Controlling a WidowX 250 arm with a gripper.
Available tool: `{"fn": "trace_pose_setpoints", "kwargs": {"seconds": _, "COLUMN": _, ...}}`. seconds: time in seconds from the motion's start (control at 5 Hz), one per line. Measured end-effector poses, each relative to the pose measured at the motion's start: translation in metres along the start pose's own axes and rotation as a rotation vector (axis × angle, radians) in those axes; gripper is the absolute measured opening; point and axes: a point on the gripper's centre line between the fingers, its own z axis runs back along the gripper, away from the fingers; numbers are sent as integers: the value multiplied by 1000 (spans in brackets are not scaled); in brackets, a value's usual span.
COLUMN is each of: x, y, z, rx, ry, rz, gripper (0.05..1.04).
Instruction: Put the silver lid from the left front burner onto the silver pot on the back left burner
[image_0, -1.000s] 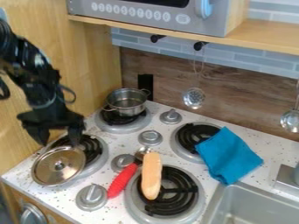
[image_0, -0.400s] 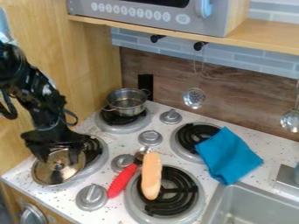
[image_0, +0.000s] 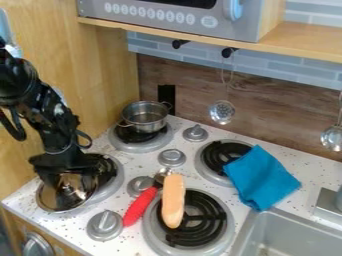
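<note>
Low down, a hand could pass along the speckled tabletop (image_0: 142, 164) between the wall-side burners and the raised knobs (image_0: 172, 157), with the wooden side wall (image_0: 87, 70) hemming the far edge, the pot (image_0: 145, 118) standing at the rear, and the red handle (image_0: 139, 205) and tan loaf (image_0: 173, 201) barring the way across.

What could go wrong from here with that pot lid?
The gripper is open around the knob of the lid, so closing off-center might make the lid slip. The lid overhangs the burner, so a nudge could slide it. Swinging low toward the sink might knock the red-handled utensil.
</note>
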Motion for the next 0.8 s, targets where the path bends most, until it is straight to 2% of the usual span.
{"fn": "trace_pose_setpoints", "kwargs": {"seconds": 0.4, "x": 5, "y": 2, "z": -3, "rx": -17, "ry": 0, "rz": -4, "gripper": 971}}
{"fn": "trace_pose_setpoints", "kwargs": {"seconds": 0.6, "x": 4, "y": 5, "z": -4, "rx": -33, "ry": 18, "rz": -7, "gripper": 740}}
{"fn": "trace_pose_setpoints", "kwargs": {"seconds": 0.8, "x": 3, "y": 6, "z": -4, "rx": -33, "ry": 30, "rz": -4, "gripper": 551}}
